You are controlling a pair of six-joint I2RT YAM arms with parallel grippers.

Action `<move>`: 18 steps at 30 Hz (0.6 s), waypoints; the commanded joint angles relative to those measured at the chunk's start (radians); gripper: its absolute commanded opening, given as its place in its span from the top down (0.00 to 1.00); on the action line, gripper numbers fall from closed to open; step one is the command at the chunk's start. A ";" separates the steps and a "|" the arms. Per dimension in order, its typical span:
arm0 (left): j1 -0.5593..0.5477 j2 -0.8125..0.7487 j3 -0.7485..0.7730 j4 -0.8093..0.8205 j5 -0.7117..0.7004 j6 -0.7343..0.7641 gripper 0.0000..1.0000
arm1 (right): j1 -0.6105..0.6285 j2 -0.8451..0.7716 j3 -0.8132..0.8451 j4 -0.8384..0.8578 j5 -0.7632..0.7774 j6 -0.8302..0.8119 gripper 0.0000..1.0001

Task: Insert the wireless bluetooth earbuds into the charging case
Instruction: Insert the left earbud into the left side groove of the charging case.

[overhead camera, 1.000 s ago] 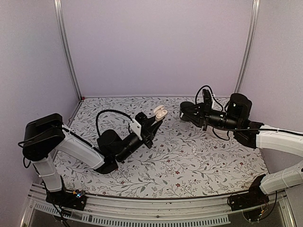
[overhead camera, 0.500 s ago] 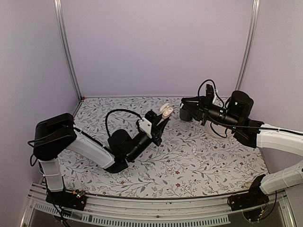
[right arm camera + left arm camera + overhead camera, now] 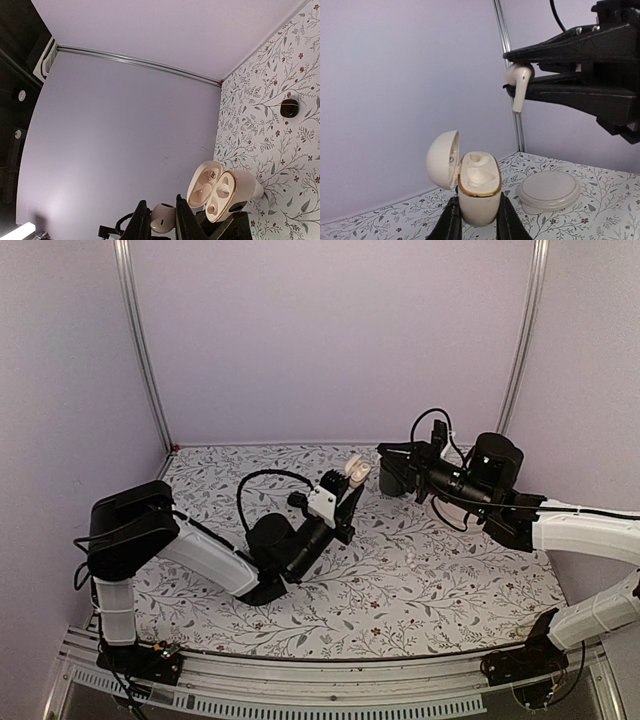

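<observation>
Cream plastic with a gold rim: the charging case (image 3: 479, 187) stands upright in the left gripper (image 3: 477, 214), whose fingers press against its lower sides. Its lid is swung open to the left, and both wells look empty.

Over the last second the left arm has carried the case slightly to the right above the floral table (image 3: 450, 590). In the overhead view it now sits just beside the right gripper (image 3: 388, 472), where before the two were a little farther apart.

The right gripper pinches one earbud (image 3: 518, 80) by its bulb, stem hanging down. From the left wrist camera the bud hangs above and to the right of the open case, not yet over a well.

That closing of the gap suggests the meeting of the two arms is nearly set up — what remains, I judge, is to line the stem up with a well and lower it in.

A pale speck (image 3: 410, 553) on the table may be the second earbud — it is too small to tell.
</observation>
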 commanded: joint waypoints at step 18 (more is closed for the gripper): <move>-0.033 0.001 -0.072 0.213 0.179 0.026 1.00 | 0.017 -0.012 0.008 0.027 0.058 -0.021 0.83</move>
